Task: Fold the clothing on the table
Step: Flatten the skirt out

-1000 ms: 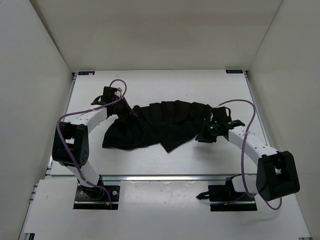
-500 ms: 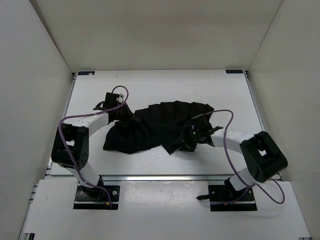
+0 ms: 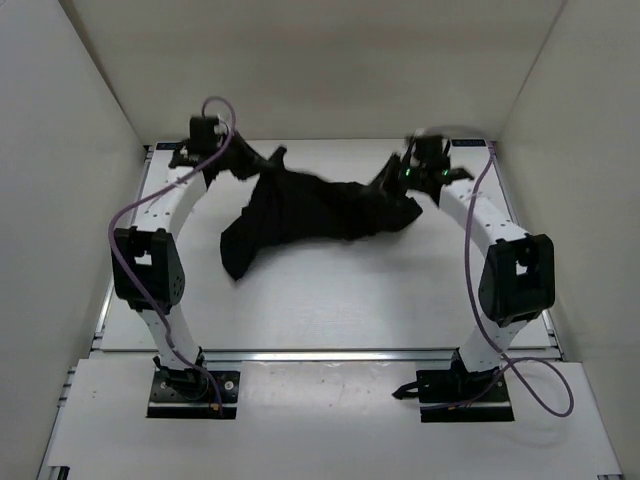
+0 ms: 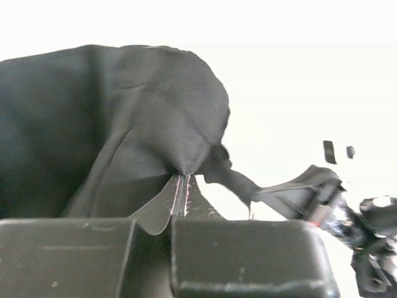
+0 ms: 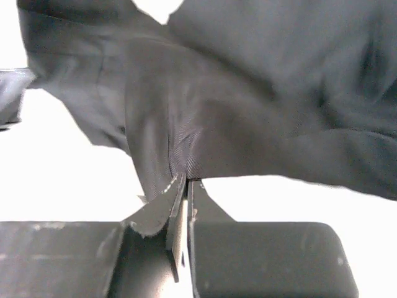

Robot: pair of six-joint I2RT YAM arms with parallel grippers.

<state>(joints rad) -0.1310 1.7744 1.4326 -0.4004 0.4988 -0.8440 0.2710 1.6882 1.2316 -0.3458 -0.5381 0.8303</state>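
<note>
- We count 1 garment: the clothing (image 3: pixel 320 210), black, stretched between the 2 pairs of fingers, with its lower left part drooping to a point towards the near edge.
- 2 arms, 2 grippers, 2 purple cables (image 3: pixel 135 215), 2 black base plates (image 3: pixel 195 392).
- left gripper (image 3: pixel 252 162): clenched on the clothing. In the left wrist view a seamed edge of the cloth (image 4: pixel 93 124) is pinched right at the fingertips (image 4: pixel 236 248) and fans out beyond them.
- right gripper (image 3: pixel 396 176): clenched on the clothing too. In the right wrist view the fabric (image 5: pixel 248 112) gathers to a fold held between the fingers (image 5: pixel 267 254) and spreads out above them.
- Both pinch points sit near the far edge of the table (image 3: pixel 330 300). The cloth sags between them; we cannot tell how much of it touches the top.
- The part of the cloth beyond the right fingers bunches up just beside them.
- The right arm's tip also shows blurred at the right of the left wrist view.
- Surface: 1 flat white table with thin metal edge rails and 2 small blue corner marks (image 3: pixel 170 146) at the far corners.
- Room: plain white walls (image 3: pixel 300 70) on 3 sides, left, far and right.
</note>
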